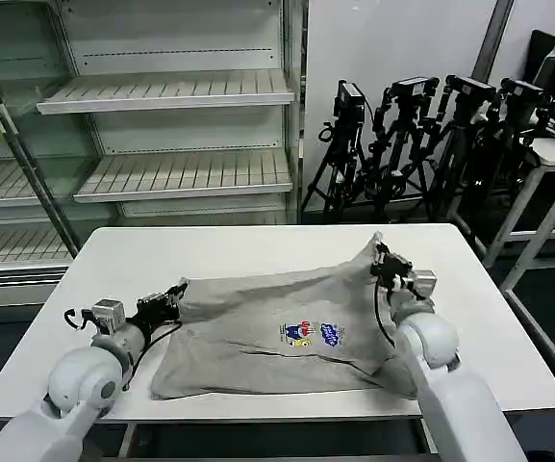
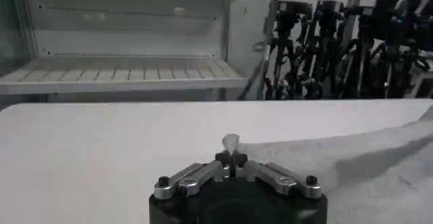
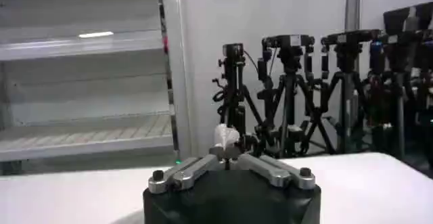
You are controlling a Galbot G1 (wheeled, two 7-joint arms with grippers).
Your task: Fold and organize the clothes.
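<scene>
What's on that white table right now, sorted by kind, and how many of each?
Grey shirts with a cartoon print: 1
Robot tools pinching the shirt's edge: 2, the left tool and the right tool
Total: 3 things on the white table

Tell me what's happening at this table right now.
A two-armed robot is working on a grey shirt spread on the white table. The left hand is shut on the shirt's edge at the robot's left, lifted above the tabletop. The right hand is shut on the far right corner and holds it lifted into a peak. The rest of the shirt lies on the table, print up, not yet folded.
</scene>
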